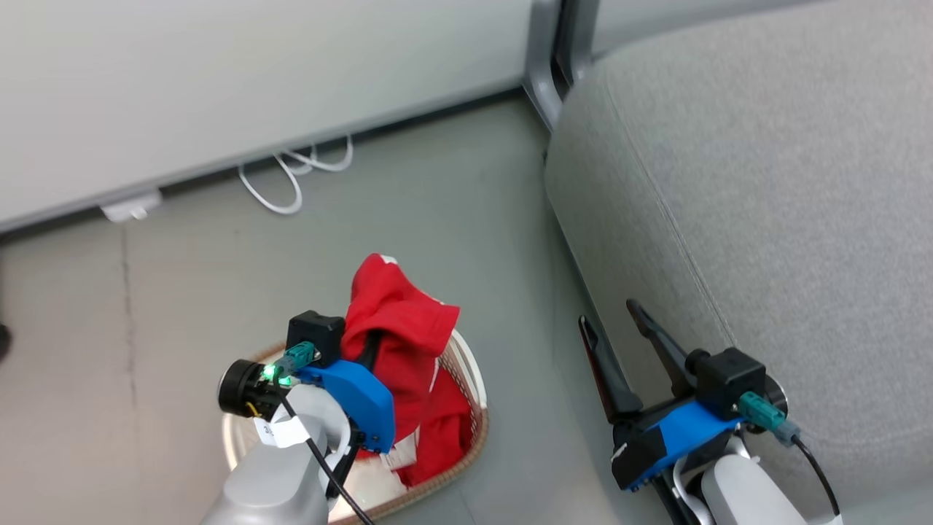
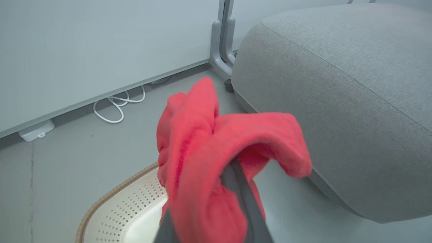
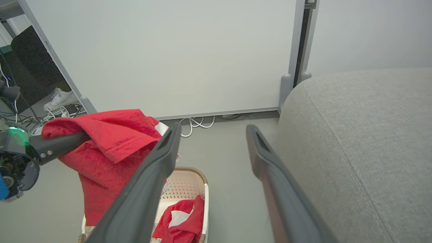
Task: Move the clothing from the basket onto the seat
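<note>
Your left gripper (image 3: 72,141) pinches a red garment (image 1: 397,321) above the basket (image 1: 474,386), so lift it higher and swing it right onto the grey seat (image 1: 765,182), past your wide-open right gripper (image 1: 608,313).

Blue wrists (image 1: 357,399), dark fingers (image 1: 604,368)

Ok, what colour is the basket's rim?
Brown, woven-look; the basket rim shows best in the left wrist view.

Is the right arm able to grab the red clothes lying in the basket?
Probably yes. The right end effector is open and empty, and the red clothes lie at the near side of the basket, uncovered. The lifted garment hanging above might brush it.
</note>
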